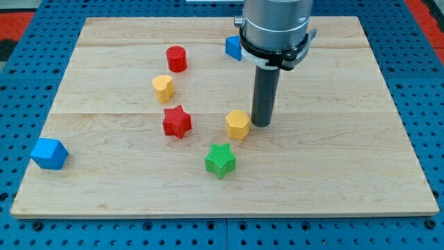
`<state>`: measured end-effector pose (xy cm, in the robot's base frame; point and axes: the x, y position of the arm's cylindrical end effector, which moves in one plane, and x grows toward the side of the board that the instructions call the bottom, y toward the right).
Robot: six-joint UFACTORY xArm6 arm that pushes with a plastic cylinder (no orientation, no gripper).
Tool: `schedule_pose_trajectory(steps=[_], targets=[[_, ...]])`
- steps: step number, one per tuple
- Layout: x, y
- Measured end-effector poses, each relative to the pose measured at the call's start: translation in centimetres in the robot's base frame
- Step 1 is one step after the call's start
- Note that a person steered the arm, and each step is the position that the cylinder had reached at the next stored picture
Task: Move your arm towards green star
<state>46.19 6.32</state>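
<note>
The green star (220, 160) lies on the wooden board (333, 160), below the board's middle. My tip (261, 124) rests on the board up and to the right of the star, with a clear gap between them. A yellow hexagon block (238, 124) sits just left of my tip, between it and the star's upper side. My tip touches no block that I can see.
A red star (177, 121) lies left of the yellow hexagon. A yellow block (163, 87) and a red cylinder (176, 58) sit further up. A blue block (49, 153) is at the left edge. Another blue block (233, 48) shows partly behind the arm.
</note>
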Motion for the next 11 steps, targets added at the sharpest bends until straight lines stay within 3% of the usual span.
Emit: schedule_pose_trajectory(steps=[3, 4, 7, 8, 9, 11], targets=[[1.9, 0.9], [2.8, 4.2], [2.9, 6.7], [2.9, 6.6], [3.3, 2.7], [4.8, 3.9]])
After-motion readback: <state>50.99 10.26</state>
